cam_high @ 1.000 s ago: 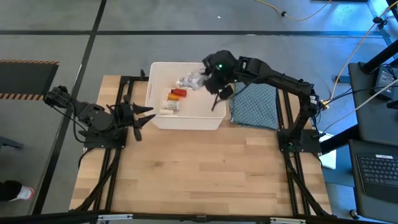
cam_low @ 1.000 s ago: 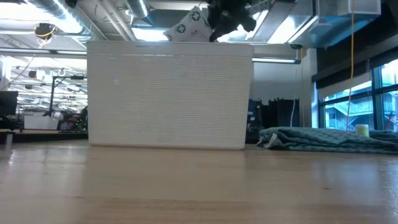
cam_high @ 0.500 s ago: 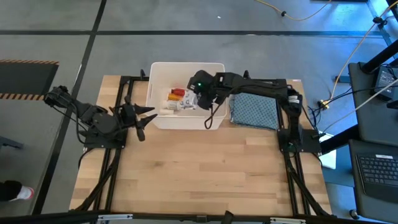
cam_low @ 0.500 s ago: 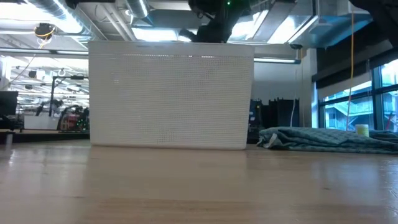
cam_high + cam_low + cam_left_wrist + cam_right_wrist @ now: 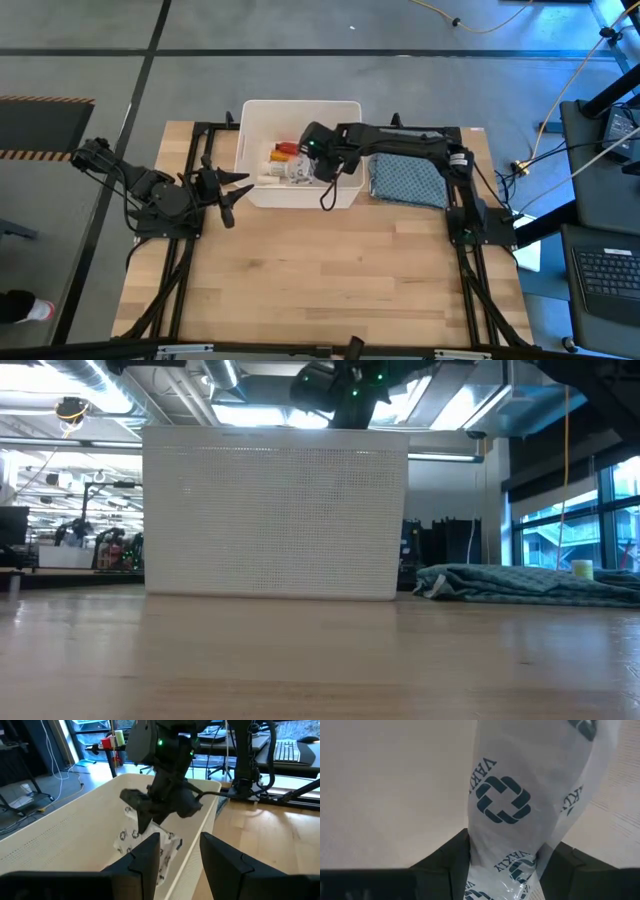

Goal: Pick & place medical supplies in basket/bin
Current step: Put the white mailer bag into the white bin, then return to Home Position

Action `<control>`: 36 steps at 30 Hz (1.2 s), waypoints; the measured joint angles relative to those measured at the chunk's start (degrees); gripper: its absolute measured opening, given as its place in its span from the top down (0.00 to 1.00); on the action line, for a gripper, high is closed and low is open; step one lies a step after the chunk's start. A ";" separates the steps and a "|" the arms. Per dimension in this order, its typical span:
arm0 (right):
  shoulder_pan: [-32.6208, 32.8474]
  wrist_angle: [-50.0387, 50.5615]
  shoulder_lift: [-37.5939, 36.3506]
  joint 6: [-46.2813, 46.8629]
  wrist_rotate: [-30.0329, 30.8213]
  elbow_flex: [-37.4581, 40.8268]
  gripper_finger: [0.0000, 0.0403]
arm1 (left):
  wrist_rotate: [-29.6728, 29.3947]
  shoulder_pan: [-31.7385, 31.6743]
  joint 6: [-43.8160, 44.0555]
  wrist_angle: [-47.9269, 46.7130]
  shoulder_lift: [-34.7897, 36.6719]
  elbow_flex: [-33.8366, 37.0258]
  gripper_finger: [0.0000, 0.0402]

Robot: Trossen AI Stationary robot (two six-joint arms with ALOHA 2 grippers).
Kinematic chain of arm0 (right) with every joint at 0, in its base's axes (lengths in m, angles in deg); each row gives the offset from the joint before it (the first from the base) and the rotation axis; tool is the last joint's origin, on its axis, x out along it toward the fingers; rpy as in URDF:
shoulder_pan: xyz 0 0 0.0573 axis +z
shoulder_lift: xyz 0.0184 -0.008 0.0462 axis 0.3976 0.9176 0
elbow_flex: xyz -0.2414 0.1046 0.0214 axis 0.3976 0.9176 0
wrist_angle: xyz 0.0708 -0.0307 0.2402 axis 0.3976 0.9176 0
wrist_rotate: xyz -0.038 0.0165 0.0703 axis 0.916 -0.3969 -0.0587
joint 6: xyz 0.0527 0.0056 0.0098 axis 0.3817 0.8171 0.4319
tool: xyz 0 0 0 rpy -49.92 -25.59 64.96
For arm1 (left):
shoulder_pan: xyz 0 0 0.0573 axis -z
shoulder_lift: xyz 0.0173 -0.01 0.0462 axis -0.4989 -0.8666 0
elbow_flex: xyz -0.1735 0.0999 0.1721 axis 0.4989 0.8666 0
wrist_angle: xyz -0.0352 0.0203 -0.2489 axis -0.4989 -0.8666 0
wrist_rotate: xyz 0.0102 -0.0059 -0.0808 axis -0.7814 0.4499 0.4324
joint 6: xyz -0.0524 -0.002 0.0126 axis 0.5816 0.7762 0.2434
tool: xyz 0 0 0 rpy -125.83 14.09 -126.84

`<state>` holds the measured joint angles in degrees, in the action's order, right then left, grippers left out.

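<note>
The white bin (image 5: 300,104) stands at the table's far middle; it fills only the left-centre part of the low view (image 5: 275,520). Inside lie a red bottle with a white cap (image 5: 286,150) and small white items (image 5: 270,172). My right gripper (image 5: 310,166) reaches down into the bin, shut on a white plastic packet printed with dark logos (image 5: 520,795), which also shows in the left wrist view (image 5: 145,842). My left gripper (image 5: 238,185) waits open just left of the bin, and its fingers (image 5: 145,855) point at the bin. My right gripper pinches the packet's upper end (image 5: 512,862) between its two fingers (image 5: 455,862), coming from above and slanting down into the bin. The crumpled packet hangs below the fingers inside the bin (image 5: 150,840). I cannot tell whether its lower end touches the bin's contents.
A blue-grey patterned cloth (image 5: 410,178) lies right of the bin; it also shows in the low view (image 5: 520,582). The near half of the wooden table (image 5: 320,280) holds nothing. The bin's rim (image 5: 200,820) stands close in front of my left gripper.
My right gripper has carried the packet from above the bin's far right corner toward the table's left and near edges and down into the bin. The packet has dropped below the bin's rim in the low view.
</note>
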<state>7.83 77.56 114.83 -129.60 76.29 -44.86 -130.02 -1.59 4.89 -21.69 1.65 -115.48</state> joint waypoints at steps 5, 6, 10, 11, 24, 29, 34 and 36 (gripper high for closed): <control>-0.04 0.57 1.22 0.24 -3.41 0.00 0.56 | 0.17 0.00 0.00 -0.02 0.00 0.00 0.67; -0.02 0.90 1.34 0.47 -3.88 0.00 0.56 | 0.18 0.02 0.01 -0.02 0.00 -0.01 0.67; -0.01 1.18 1.72 0.17 -4.53 0.01 0.56 | 0.19 0.01 0.00 -0.02 0.00 0.00 0.67; 0.00 1.08 1.72 0.46 -4.52 0.00 0.56 | 0.17 0.02 0.00 -0.02 0.00 0.00 0.67; -0.40 1.17 1.72 5.38 -4.64 0.00 0.41 | 0.12 0.01 0.00 -0.02 0.00 0.00 0.67; -0.57 1.40 1.72 1.45 -5.98 0.00 0.35 | 0.09 0.01 0.00 -0.02 0.00 -0.01 0.67; -0.62 1.27 1.72 2.99 -5.99 0.00 0.34 | 0.05 0.00 -0.44 -0.03 0.00 0.00 0.67; -0.68 1.16 1.72 2.92 -5.99 0.00 0.34 | -0.17 0.02 -0.44 -0.02 0.00 0.00 0.67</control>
<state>7.15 78.73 116.55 -126.68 70.30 -44.86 -130.19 -1.57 4.45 -21.71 1.65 -115.48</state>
